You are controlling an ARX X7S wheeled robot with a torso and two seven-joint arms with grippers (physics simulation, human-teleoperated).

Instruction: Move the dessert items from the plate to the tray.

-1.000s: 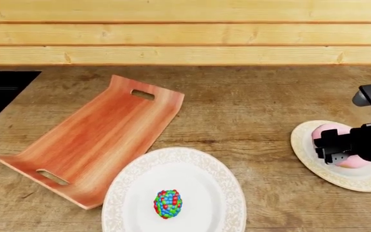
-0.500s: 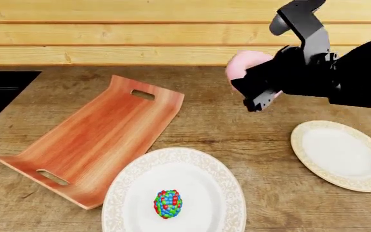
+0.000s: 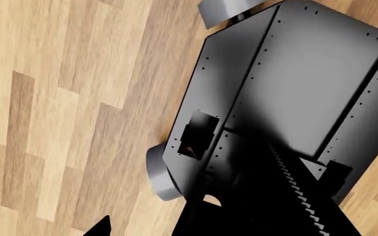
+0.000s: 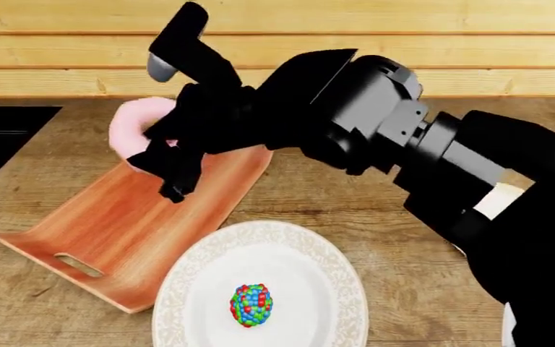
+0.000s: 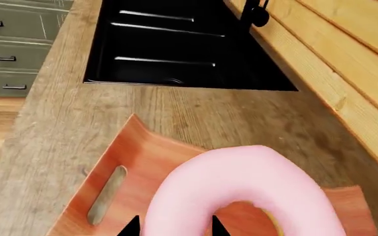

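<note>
My right gripper [image 4: 167, 170] is shut on the pink-frosted ring donut [image 4: 133, 130] and holds it in the air above the far end of the reddish-brown wooden tray [image 4: 113, 224]. In the right wrist view the donut [image 5: 241, 191] sits between the two fingertips, with the tray [image 5: 136, 167] and its slot handle below. The candy-bead ball [image 4: 251, 305] lies on the near white plate [image 4: 306, 282]. My left gripper does not show in the head view; the left wrist view shows only the robot's dark base [image 3: 287, 98] over the floor.
A black sink [image 5: 175, 44] is set into the wooden counter beyond the tray. A wood-plank wall [image 4: 277, 43] runs along the back. My right arm [image 4: 432, 159] crosses the right half of the counter and hides the right plate.
My right gripper lifted the donut off the right plate and carried it left across the counter, and it is now above the tray's far end. The candy ball has not moved.
</note>
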